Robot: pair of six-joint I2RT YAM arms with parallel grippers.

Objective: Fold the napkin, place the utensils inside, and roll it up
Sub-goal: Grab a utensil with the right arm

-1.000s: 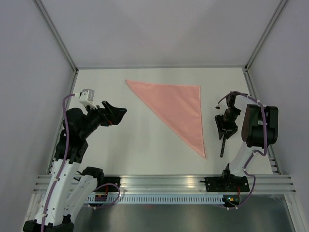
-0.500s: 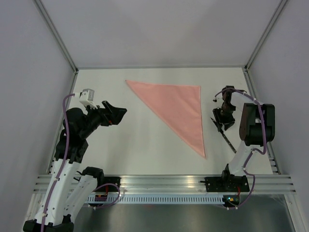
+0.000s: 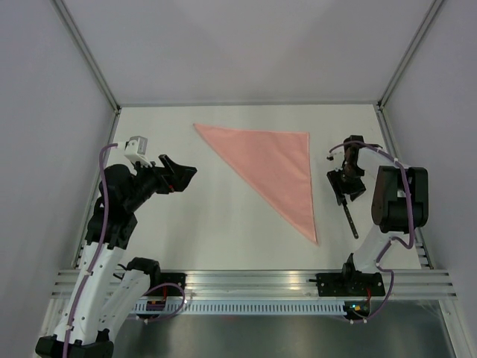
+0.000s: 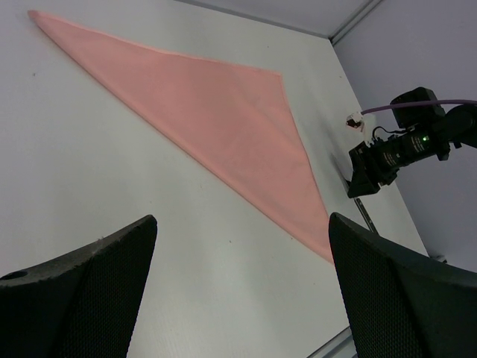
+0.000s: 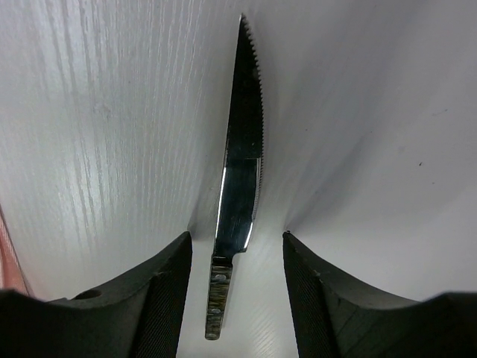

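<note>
The salmon-pink napkin [image 3: 277, 162] lies flat on the white table as a folded triangle, also seen in the left wrist view [image 4: 216, 127]. To its right, a knife [image 3: 350, 221] with a silver serrated blade [image 5: 243, 149] and a dark handle [image 5: 216, 302] lies on the table. My right gripper [image 3: 345, 188] is low over it, open. The knife lies between the fingers [image 5: 160, 298] with a gap on each side. My left gripper [image 3: 179, 174] hangs open and empty above the table left of the napkin, its fingers [image 4: 89, 276] wide apart.
Grey walls and aluminium posts [image 3: 93, 63] close the table in on three sides. A metal rail [image 3: 253, 280] runs along the near edge by the arm bases. The right arm's wrist [image 4: 399, 149] shows at the far right of the left wrist view.
The knife's near end swung from lower left to lower right, then settled close to straight. The right gripper shifted slightly and its jaws stand wider. The left arm stayed put.
</note>
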